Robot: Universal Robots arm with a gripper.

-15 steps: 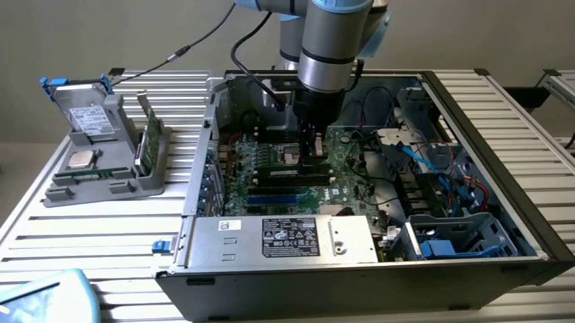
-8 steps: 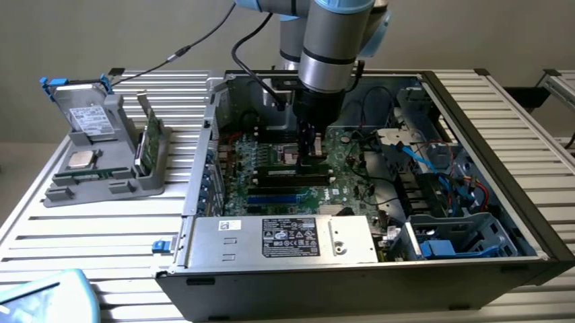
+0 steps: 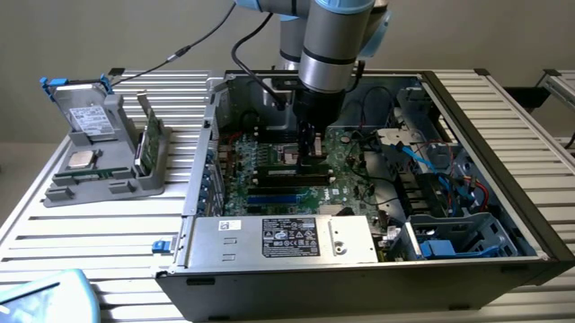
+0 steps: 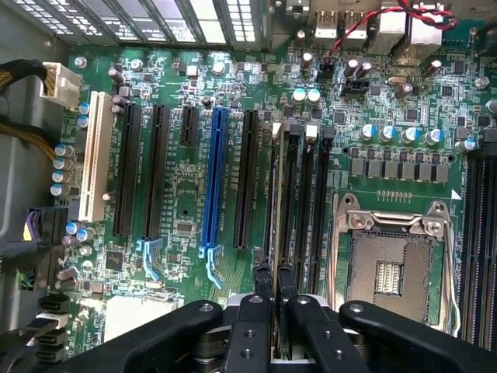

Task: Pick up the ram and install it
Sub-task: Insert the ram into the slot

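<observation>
You have the gripper (image 4: 274, 276) down inside the open computer case (image 3: 359, 289), jaws clenched on the ram (image 4: 278, 194). The stick stands edge-on along a black memory slot, just beside the empty processor socket (image 4: 392, 268), near the middle of the motherboard (image 4: 182, 194). It seems to touch the slot, though that is hard to see.

My gripper (image 4: 275, 280) is black. The motherboard (image 4: 186, 194) is green, carrying one blue slot (image 4: 215, 179), one white slot (image 4: 95, 155) and black slots (image 4: 159, 171). The ram (image 4: 277, 194) edge reads dark.
</observation>
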